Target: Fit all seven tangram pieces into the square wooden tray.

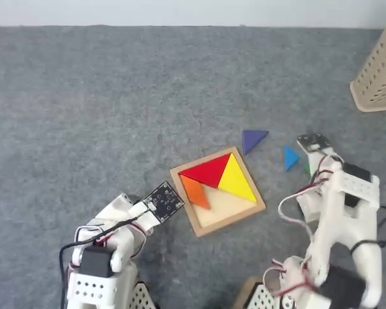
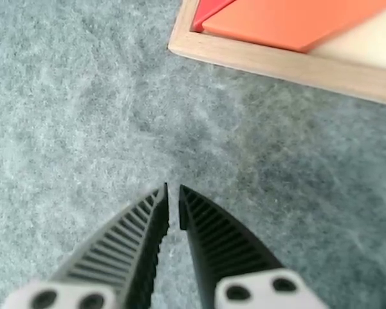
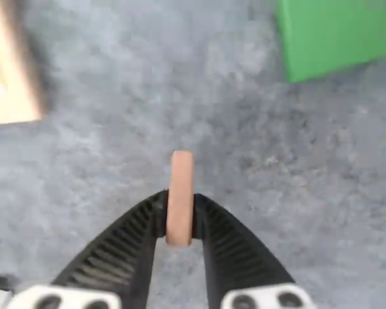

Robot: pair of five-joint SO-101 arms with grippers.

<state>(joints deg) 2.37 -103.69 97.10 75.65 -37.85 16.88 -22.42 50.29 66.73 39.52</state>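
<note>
The square wooden tray (image 1: 248, 212) lies mid-table and holds a red triangle (image 1: 208, 170), a yellow triangle (image 1: 237, 179) and an orange piece (image 1: 195, 191). Beyond it lie a purple triangle (image 1: 253, 138) and a small blue triangle (image 1: 289, 158). A green piece (image 3: 338, 35) rests on the mat ahead of my right gripper (image 3: 180, 201), which is shut on a thin tan piece (image 3: 181, 172) held edge-on above the mat. My left gripper (image 2: 174, 192) is shut with nothing in it, just short of the tray's edge (image 2: 276, 64) by the orange piece (image 2: 296, 22).
Grey felt mat (image 1: 116, 96) covers the table. A perforated beige holder (image 1: 378, 74) stands at the far right. The right arm (image 1: 344, 212) rises to the right of the tray and hides most of the green piece (image 1: 307, 168) in the high view.
</note>
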